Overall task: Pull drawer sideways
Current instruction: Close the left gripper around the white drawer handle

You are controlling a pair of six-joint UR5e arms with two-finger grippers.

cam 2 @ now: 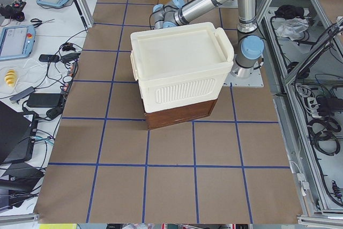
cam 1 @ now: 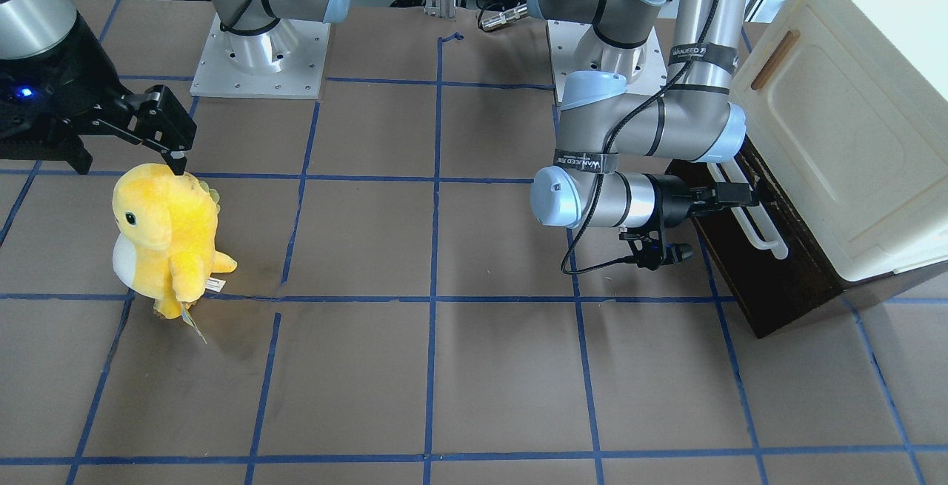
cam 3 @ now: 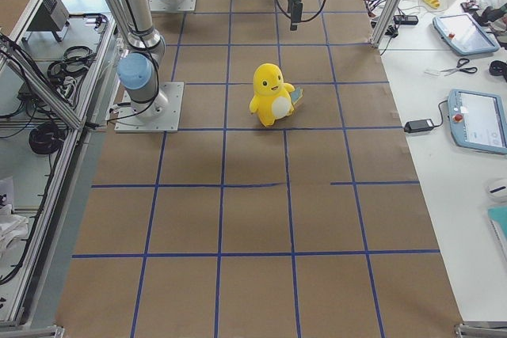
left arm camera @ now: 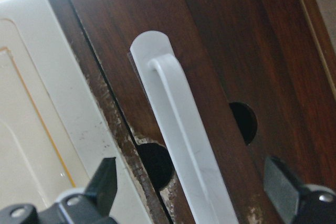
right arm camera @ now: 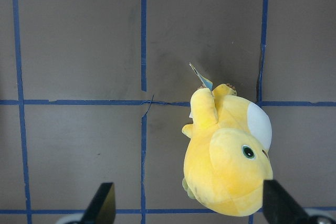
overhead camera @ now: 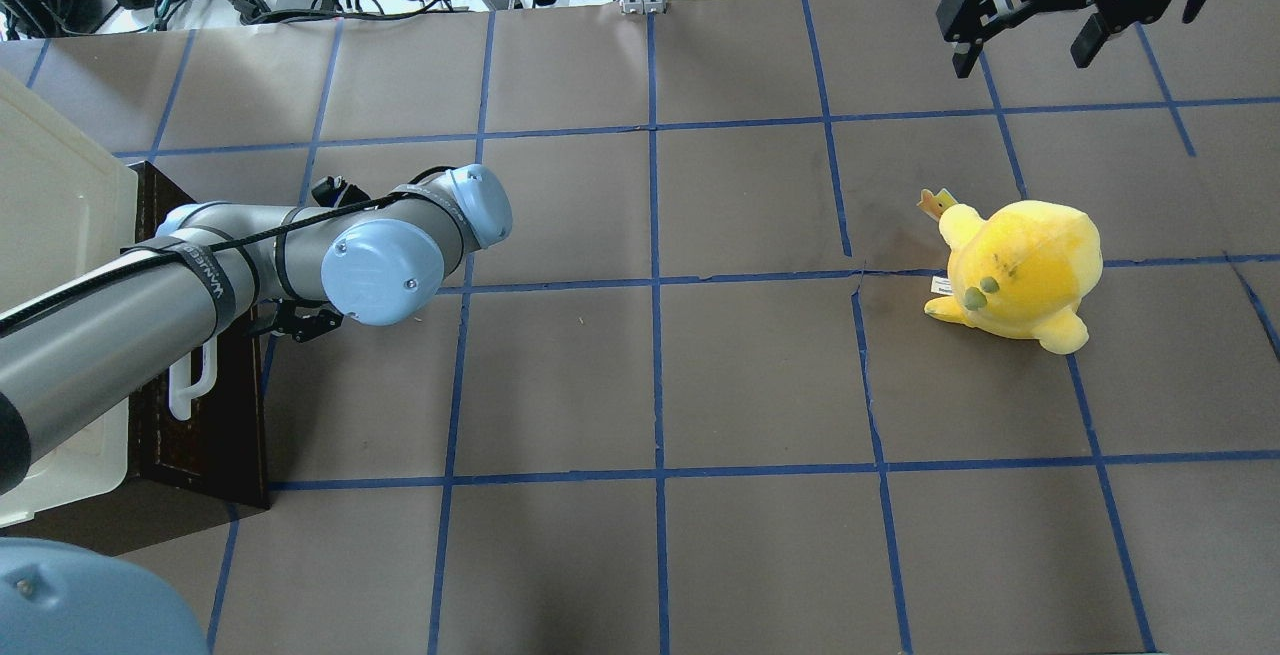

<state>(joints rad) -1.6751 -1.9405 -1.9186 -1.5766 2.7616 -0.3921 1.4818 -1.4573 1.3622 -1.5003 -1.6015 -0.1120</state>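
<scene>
The drawer (cam 1: 770, 285) is dark-brown wood under a cream cabinet (cam 1: 852, 137), at the table's end on my left side. Its long white bar handle (cam 1: 763, 237) runs along the front. My left gripper (cam 1: 744, 195) is level with the handle. In the left wrist view the handle (left arm camera: 184, 145) runs between my open fingers (left arm camera: 105, 190), which do not clamp it. No drawer interior shows. In the overhead view the drawer (overhead camera: 215, 415) is partly hidden by my left arm. My right gripper (overhead camera: 1030, 50) is open and empty, high over the table's far side.
A yellow plush toy (cam 1: 167, 237) stands on the brown paper under my right gripper and also shows in the right wrist view (right arm camera: 226, 156). The cabinet door has a small brown handle (cam 1: 775, 60). Blue tape lines grid the table (cam 1: 444, 366).
</scene>
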